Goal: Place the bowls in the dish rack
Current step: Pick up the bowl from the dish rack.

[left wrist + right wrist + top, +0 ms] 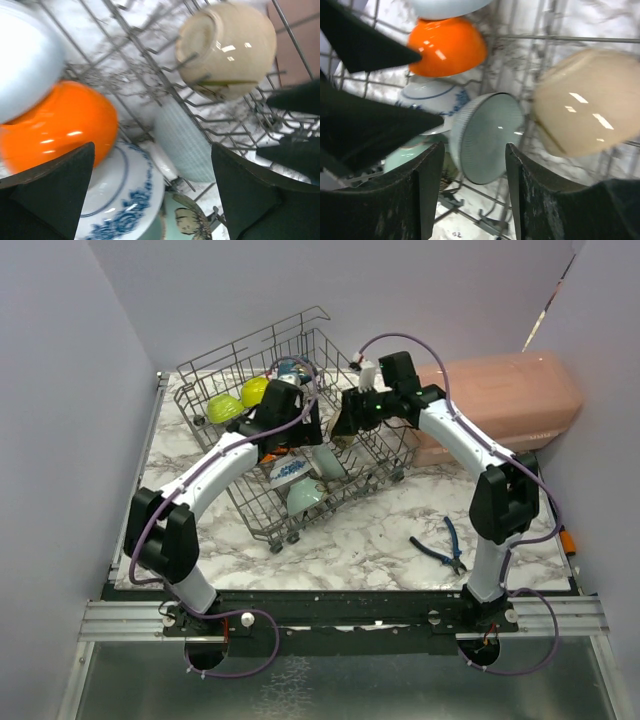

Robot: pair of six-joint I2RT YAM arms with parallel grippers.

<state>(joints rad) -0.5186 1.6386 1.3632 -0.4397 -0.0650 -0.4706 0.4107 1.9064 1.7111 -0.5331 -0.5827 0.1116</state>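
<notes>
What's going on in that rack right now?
Both arms hang over the dish rack, which already holds an orange bowl, a beige bowl, a ribbed teal bowl, a blue-patterned bowl and two lime-yellow bowls. The left gripper has its fingers wide open and empty. The right gripper has its fingers apart above the ribbed teal bowl, gripping nothing.

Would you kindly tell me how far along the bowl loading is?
Done: lime-yellow bowls, orange bowl, beige bowl, ribbed teal bowl and blue-patterned bowl sit in the dish rack. In hand: nothing; both the left gripper and right gripper hover open above them. Left: no bowl shows on the table outside the rack, so little seems to remain.
</notes>
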